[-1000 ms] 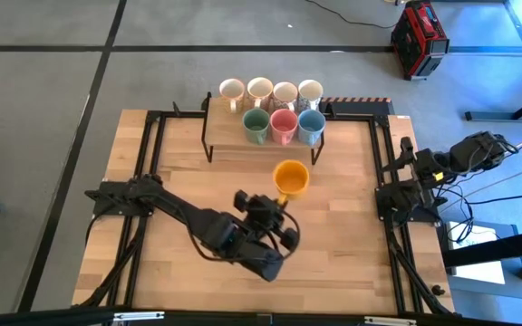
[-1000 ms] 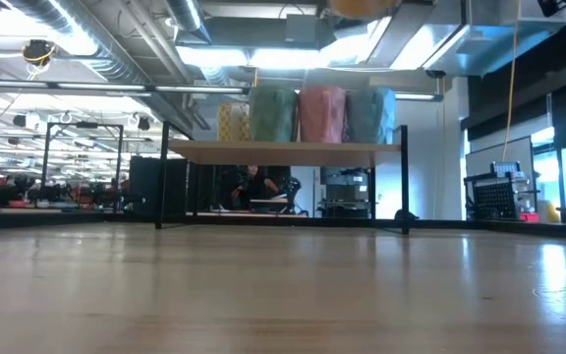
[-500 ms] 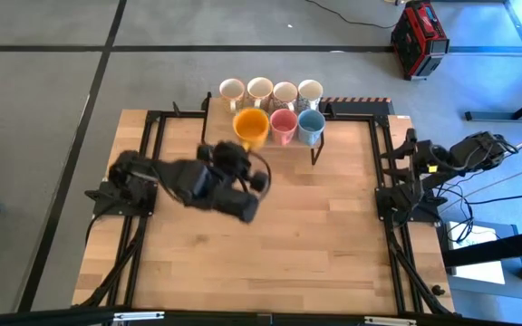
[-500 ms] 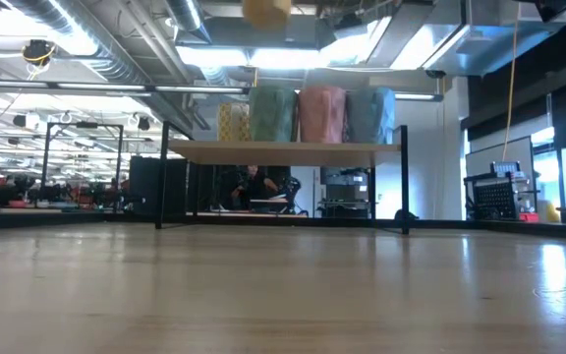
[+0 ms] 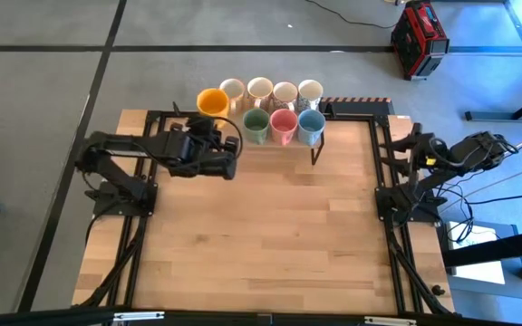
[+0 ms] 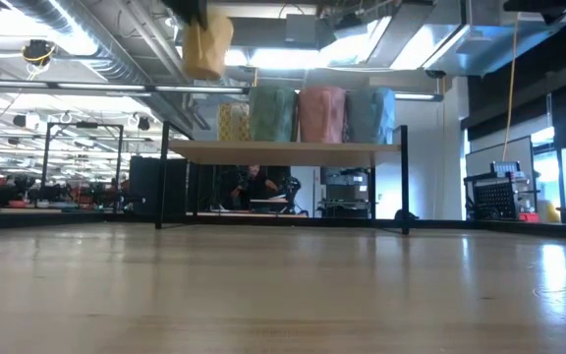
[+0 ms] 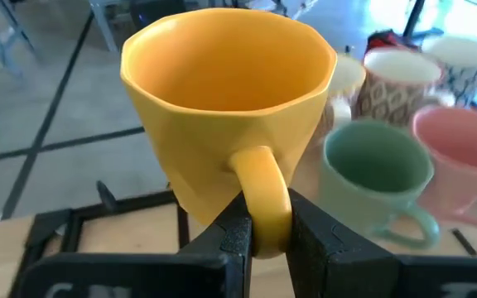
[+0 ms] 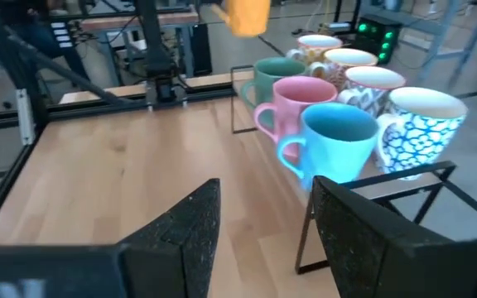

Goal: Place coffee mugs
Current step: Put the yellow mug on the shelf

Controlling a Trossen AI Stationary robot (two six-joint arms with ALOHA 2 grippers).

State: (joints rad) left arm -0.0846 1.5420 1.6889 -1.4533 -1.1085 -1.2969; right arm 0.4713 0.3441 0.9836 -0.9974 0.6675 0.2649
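My left gripper [image 5: 216,125] is shut on the orange-yellow mug [image 5: 212,100], high over the shelf's far-left end, beside the leftmost patterned mug [image 5: 232,90]. The mug also shows in the low view [image 6: 207,44] and the left wrist view [image 7: 230,108]. Seven mugs stand on their bases on the shelf [image 5: 243,143]. Patterned ones fill the back row; green [image 5: 256,125], pink [image 5: 284,123] and light blue [image 5: 311,125] stand in front. My right gripper [image 8: 263,223] is open and waits by the table's right edge. My left gripper pinches the orange-yellow mug's handle [image 7: 263,203] between its two fingers [image 7: 232,240], one on each side of the loop. The fingers come from the table's near side and point toward the far edge. The mug is lifted clear, mouth up, slightly tilted.
The shelf is a wooden board on black metal legs [image 6: 404,177] at the table's far edge. The wooden table top [image 5: 270,226] stretches between black frame rails on both sides. A red case [image 5: 419,38] sits on the floor beyond the table.
My left gripper has carried the orange-yellow mug from over the middle of the table toward the far edge and the left, past the green mug, to the shelf's far-left end. It has stayed shut on the mug. The arm has swung back toward its base.
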